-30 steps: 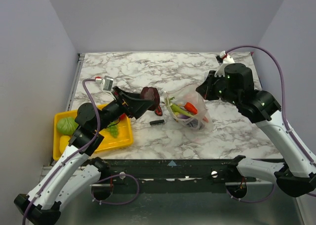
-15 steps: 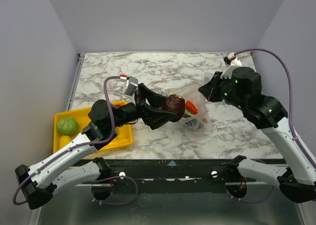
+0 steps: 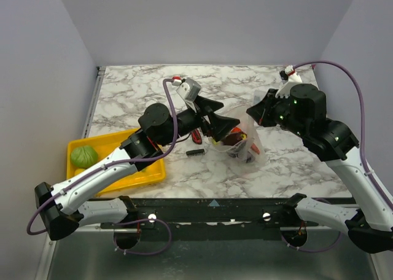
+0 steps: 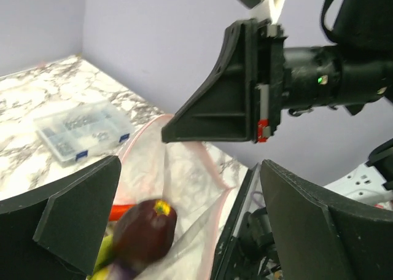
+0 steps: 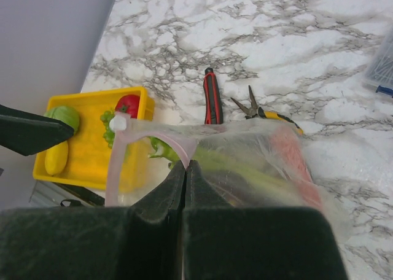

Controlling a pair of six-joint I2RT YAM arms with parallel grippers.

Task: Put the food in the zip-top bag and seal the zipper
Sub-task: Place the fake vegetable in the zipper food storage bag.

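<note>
The clear zip-top bag [image 3: 241, 146] lies mid-table with its mouth held up and open. My right gripper [image 3: 255, 112] is shut on the pinkish zipper strip [image 5: 177, 146], pinching it at the rim [image 5: 185, 164]. My left gripper [image 3: 223, 115] hovers at the bag's mouth, open and empty in the left wrist view [image 4: 190, 191]. A dark purple-red fruit [image 4: 144, 231] sits blurred just inside the mouth, free of the fingers. An orange carrot [image 3: 238, 132] and green celery [image 5: 245, 172] lie inside. A tomato [image 5: 128, 103], a green fruit [image 3: 84, 156] and a yellow fruit [image 5: 55, 160] are in the yellow tray [image 3: 132, 172].
A red utility knife [image 5: 212, 97] lies on the marble left of the bag, and yellow-handled pliers [image 5: 265, 111] lie behind it. A small black part [image 3: 195, 151] lies left of the bag. A clear parts box [image 4: 80, 128] stands at the back right. The tray is at the front left edge.
My left arm swung right to the bag's mouth carrying the dark fruit, then opened; the fruit now lies in the bag's mouth. The right gripper kept its hold.
</note>
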